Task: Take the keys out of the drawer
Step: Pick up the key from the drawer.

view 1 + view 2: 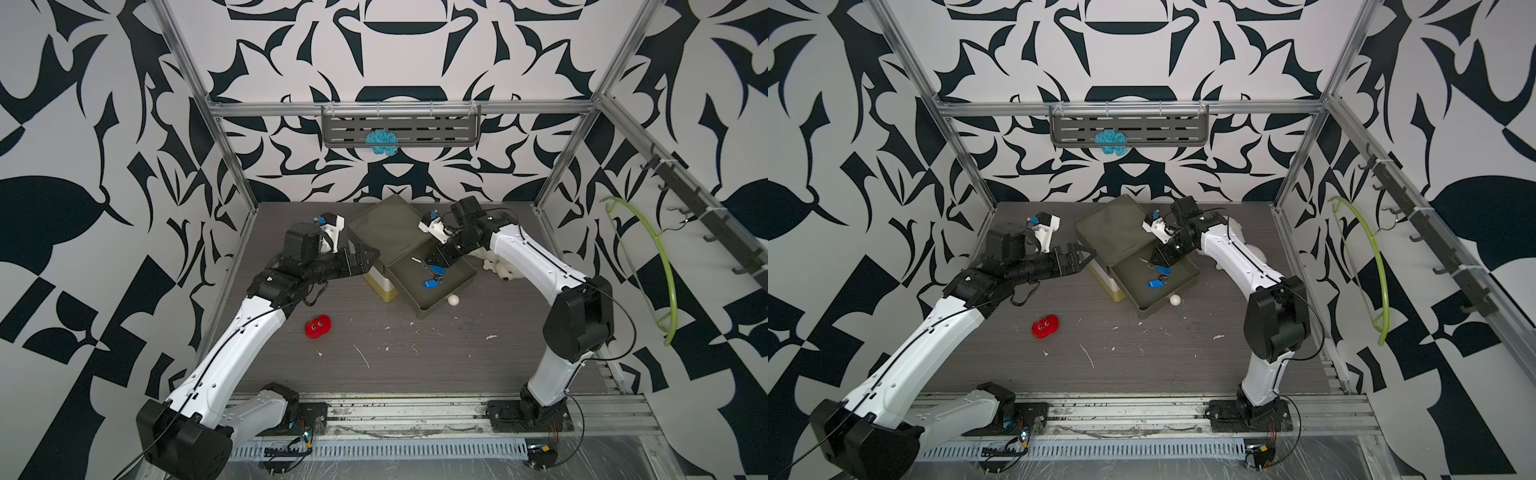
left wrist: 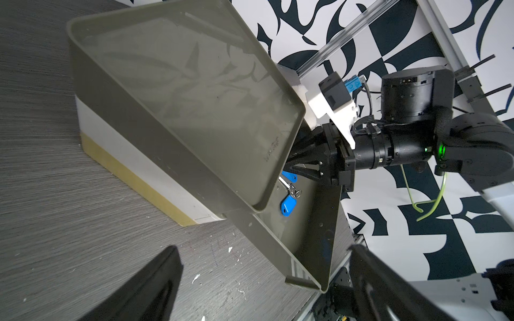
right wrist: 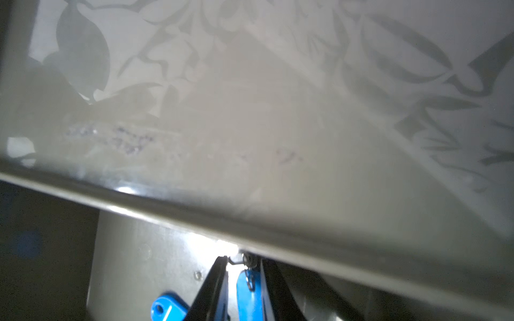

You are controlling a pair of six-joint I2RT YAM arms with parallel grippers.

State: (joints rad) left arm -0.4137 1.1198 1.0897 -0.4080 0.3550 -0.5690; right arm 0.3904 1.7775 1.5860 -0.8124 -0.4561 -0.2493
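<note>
The right gripper is reaching down into the open drawer. Its jaws are standing narrowly apart on either side of a blue tag of the keys. Whether they are already biting on it I cannot tell. A second blue tag is lying just outside one jaw, and the whole bunch is resting on the drawer floor. The bunch is probably weighing little and hanging loose from wherever it is lifted. The flat, stiff plastic tag is offering the surest hold, while the thin, smooth metal is likely to slip. On the far side of the cabinet from these jaws, the left gripper is hovering with jaws spread wide, holding nothing.
</note>
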